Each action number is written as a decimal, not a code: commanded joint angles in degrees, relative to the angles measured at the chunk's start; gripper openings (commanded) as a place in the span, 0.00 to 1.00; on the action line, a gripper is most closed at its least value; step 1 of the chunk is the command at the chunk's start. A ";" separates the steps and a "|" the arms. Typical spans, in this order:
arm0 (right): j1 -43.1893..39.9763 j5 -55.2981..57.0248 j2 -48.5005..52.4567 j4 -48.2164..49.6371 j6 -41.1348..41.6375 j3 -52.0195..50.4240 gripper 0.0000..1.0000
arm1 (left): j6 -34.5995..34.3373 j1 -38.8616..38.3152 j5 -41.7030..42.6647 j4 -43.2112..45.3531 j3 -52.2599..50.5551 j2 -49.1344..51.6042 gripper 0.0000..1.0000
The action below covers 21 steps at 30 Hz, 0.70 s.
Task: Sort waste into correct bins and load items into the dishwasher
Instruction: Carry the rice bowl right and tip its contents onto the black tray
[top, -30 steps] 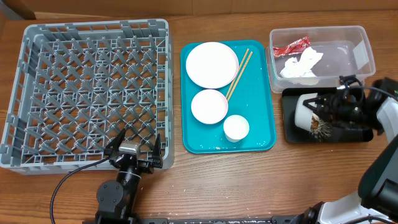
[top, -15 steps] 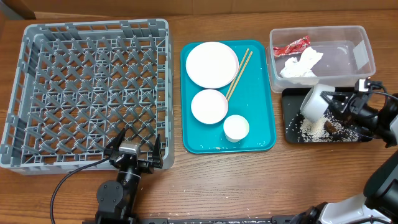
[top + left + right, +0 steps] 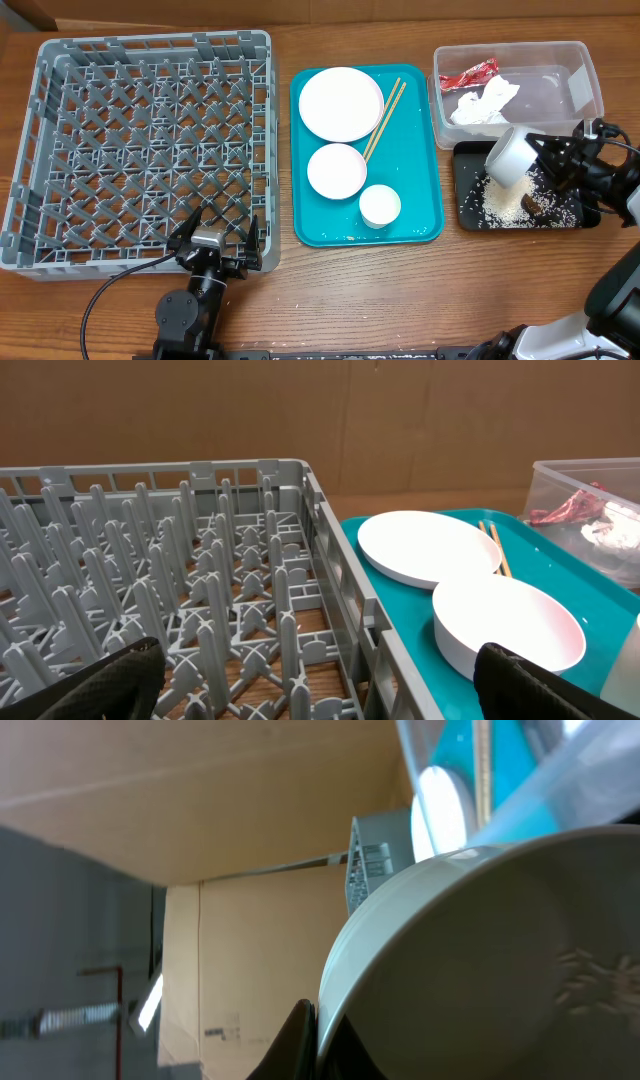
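My right gripper (image 3: pixel 548 160) is shut on the rim of a white bowl (image 3: pixel 510 157) and holds it tipped on its side over the black tray (image 3: pixel 590 218). White rice grains (image 3: pixel 505 205) and dark scraps (image 3: pixel 533 205) lie on that tray. In the right wrist view the bowl (image 3: pixel 500 960) fills the lower right of the frame, with a few grains stuck inside and one finger (image 3: pixel 295 1045) against its rim. The clear tub (image 3: pixel 585 95) holds the red wrapper (image 3: pixel 468 74) and the white tissue (image 3: pixel 485 105). My left gripper (image 3: pixel 215 240) is open and empty at the front edge of the grey rack (image 3: pixel 140 150).
A teal tray (image 3: pixel 420 150) between rack and bins carries a large plate (image 3: pixel 341 104), a smaller dish (image 3: pixel 336 170), a small cup (image 3: pixel 380 205) and chopsticks (image 3: pixel 385 118). The left wrist view shows rack pegs (image 3: pixel 200 560), the plate (image 3: pixel 430 548) and the dish (image 3: pixel 510 625).
My right gripper has drawn back to the right with the bowl tipped. Rice and dark scraps now lie uncovered on the black tray. The left arm has not moved.
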 commanded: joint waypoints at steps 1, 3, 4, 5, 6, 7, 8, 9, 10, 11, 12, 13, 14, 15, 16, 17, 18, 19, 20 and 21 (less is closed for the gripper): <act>-0.22 1.79 -0.63 0.35 5.25 -0.13 0.04 | 1.09 0.24 -0.22 -0.02 -0.24 -0.50 1.00; -0.22 2.05 -0.63 0.42 7.13 -0.13 0.04 | 1.09 0.24 -0.22 -0.02 -0.24 -0.50 1.00; -0.22 2.10 -0.63 0.76 7.87 -0.13 0.04 | 1.09 0.24 -0.22 0.00 -0.24 -0.50 1.00; -0.22 2.32 -0.63 1.18 8.46 -0.13 0.04 | 1.09 0.24 -0.22 -0.02 -0.24 -0.50 1.00; -0.22 2.80 -0.63 1.77 9.62 -0.13 0.04 | 1.09 0.24 -0.22 -0.02 -0.24 -0.50 1.00; -0.22 3.41 -0.63 2.40 10.99 -0.13 0.04 | 1.09 0.24 -0.22 -0.02 -0.24 -0.50 1.00; -0.22 4.02 -0.63 2.91 12.35 -0.13 0.04 | 1.09 0.24 -0.22 -0.02 -0.24 -0.50 1.00; -0.22 4.66 -0.63 3.39 13.94 -0.13 0.04 | 1.07 0.24 -0.22 -0.02 -0.24 -0.50 1.00; -0.20 4.96 -0.63 3.67 14.69 -0.13 0.04 | 1.09 0.24 -0.22 -0.02 -0.24 -0.50 1.00; -0.20 5.31 -0.63 3.91 15.52 -0.13 0.04 | 1.09 0.24 -0.22 -0.02 -0.24 -0.50 1.00; -0.20 5.60 -0.63 4.07 16.02 -0.13 0.04 | 1.09 0.24 -0.24 -0.02 -0.24 -0.50 1.00; -0.20 5.95 -0.63 4.37 17.11 -0.13 0.04 | 1.09 0.24 -0.22 -0.02 -0.24 -0.50 1.00; -0.20 6.12 -0.63 4.68 17.25 -0.13 0.04 | 1.09 0.24 -0.22 -0.02 -0.24 -0.50 1.00; -0.20 6.14 -0.63 5.11 17.79 -0.13 0.04 | 1.09 0.24 -0.22 -0.02 -0.24 -0.50 1.00; -0.20 6.10 -0.63 5.14 18.10 -0.13 0.04 | 1.09 0.24 -0.22 -0.02 -0.24 -0.50 1.00; -0.20 6.03 -0.63 5.11 18.10 -0.13 0.04 | 1.09 0.24 -0.22 -0.02 -0.24 -0.50 1.00; -0.22 5.99 -0.63 5.38 18.12 -0.13 0.04 | 1.09 0.24 -0.22 -0.02 -0.24 -0.50 1.00; -0.55 5.14 -0.63 6.19 18.27 -0.13 0.04 | 1.09 0.24 -0.22 -0.02 -0.24 -0.50 1.00; -1.03 4.02 -0.63 6.78 18.38 -0.13 0.04 | 1.09 0.24 -0.22 -0.02 -0.24 -0.50 1.00; -1.62 3.15 -0.63 7.23 18.84 -0.13 0.04 | 1.09 0.24 -0.22 -0.02 -0.24 -0.50 1.00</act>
